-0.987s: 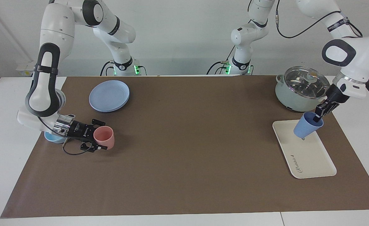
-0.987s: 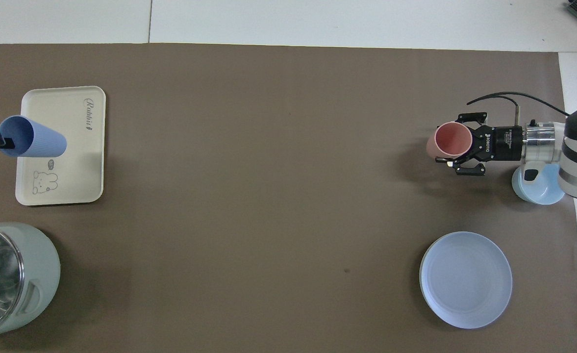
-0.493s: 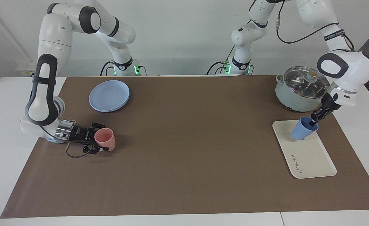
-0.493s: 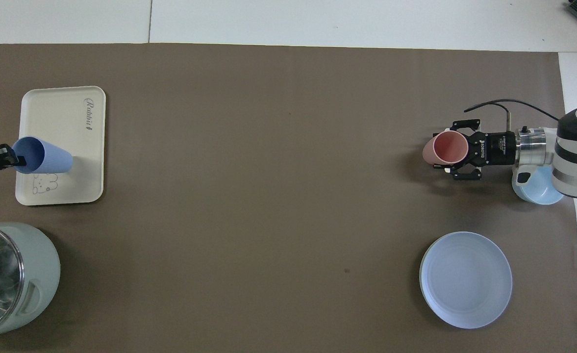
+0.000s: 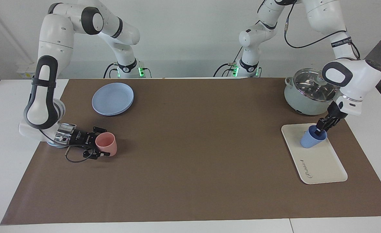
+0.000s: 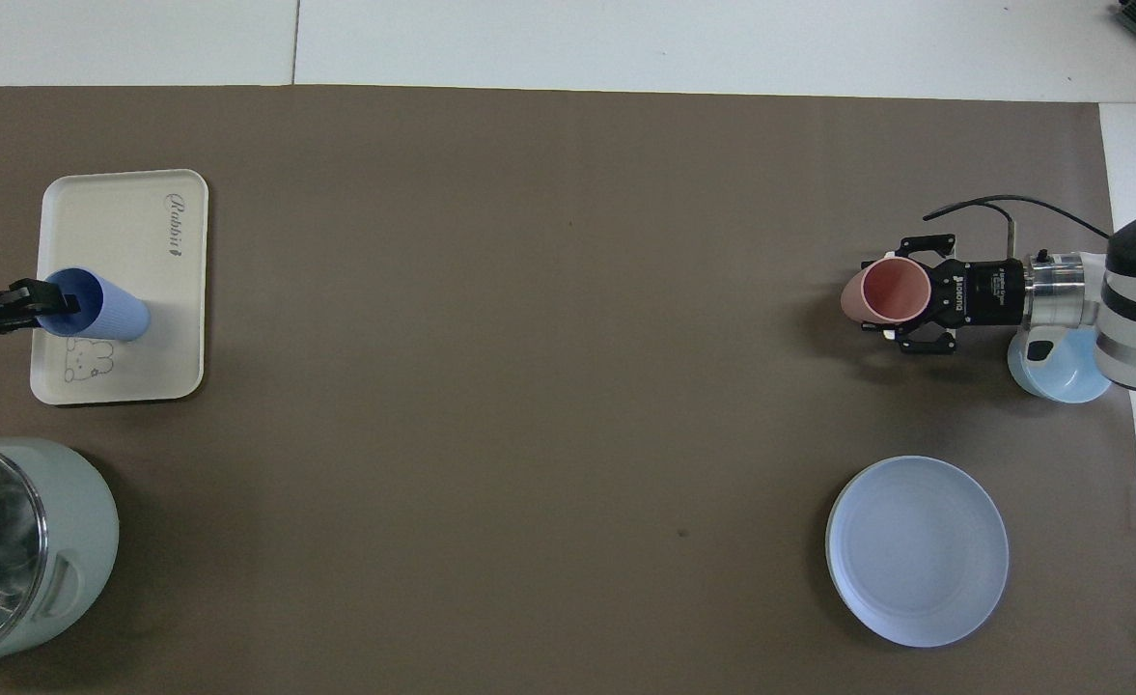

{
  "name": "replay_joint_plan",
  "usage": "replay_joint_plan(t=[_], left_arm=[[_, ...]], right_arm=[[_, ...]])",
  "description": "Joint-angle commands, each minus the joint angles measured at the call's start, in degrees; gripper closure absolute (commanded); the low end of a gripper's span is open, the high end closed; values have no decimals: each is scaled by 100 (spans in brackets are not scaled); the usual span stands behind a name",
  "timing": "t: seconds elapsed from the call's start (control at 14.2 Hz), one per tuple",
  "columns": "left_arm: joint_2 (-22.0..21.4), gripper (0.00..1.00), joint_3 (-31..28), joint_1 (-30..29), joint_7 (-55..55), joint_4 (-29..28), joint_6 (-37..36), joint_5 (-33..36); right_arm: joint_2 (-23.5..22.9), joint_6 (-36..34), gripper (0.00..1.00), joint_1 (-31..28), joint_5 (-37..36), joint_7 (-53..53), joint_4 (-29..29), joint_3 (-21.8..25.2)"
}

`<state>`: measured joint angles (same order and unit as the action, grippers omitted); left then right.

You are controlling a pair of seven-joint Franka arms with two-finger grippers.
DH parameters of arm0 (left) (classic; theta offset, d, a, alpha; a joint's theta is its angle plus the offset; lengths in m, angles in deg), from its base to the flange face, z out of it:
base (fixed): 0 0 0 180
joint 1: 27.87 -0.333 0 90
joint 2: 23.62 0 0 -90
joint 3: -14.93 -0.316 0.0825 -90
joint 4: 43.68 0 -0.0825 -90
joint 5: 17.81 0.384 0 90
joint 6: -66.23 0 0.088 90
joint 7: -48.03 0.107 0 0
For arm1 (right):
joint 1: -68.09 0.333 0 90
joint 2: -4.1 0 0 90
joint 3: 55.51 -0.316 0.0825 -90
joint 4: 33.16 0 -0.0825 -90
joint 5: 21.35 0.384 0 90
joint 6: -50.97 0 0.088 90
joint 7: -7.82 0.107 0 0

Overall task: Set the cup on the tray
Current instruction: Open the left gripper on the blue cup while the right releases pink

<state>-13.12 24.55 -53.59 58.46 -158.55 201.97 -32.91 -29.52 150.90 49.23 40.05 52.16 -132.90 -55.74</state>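
The periwinkle-blue cup (image 5: 312,139) is upright, with its base down at the surface of the cream tray (image 5: 324,166), on the part of the tray nearer to the robots. My left gripper (image 5: 320,128) is opening at the cup's rim. In the overhead view the cup (image 6: 104,309) lies just above the tray's bear drawing, with the left gripper (image 6: 46,305) at its rim and the tray (image 6: 133,222) under it. My right gripper (image 5: 96,143) is shut on a pink cup (image 5: 107,144) low over the mat at the right arm's end; the gripper (image 6: 905,292) and pink cup (image 6: 884,292) also show from overhead.
A pale green pot with a glass lid (image 5: 309,92) stands next to the tray, nearer to the robots. A round blue plate (image 5: 113,98) lies at the right arm's end. A light-blue bowl (image 6: 1060,372) sits partly under the right arm's wrist.
My left gripper has come down and lowered the blue cup onto the tray, where it stands upright. My right gripper has dropped slightly with the pink cup.
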Motion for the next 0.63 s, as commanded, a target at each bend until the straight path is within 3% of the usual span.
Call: replay_joint_plan(t=[0.0, 0.21, 0.35, 0.56], left_arm=[[-196, 0, -39, 163, 125, 551, -703, -28], [-451, 0, -48, 497, 90, 755, -1128, 313], [-671, 0, -48, 839, 55, 747, -1355, 666], [-1014, 0, -39, 1471, -164, 650, -1821, 790]], right_arm=[[-31, 122, 60, -118, -128, -171, 33, -55], [57, 236, 0, -92, -294, -206, 24, -38], [127, 465, 0, -101, -689, -259, 15, -47], [128, 606, 0, -197, -717, -259, 15, 137]])
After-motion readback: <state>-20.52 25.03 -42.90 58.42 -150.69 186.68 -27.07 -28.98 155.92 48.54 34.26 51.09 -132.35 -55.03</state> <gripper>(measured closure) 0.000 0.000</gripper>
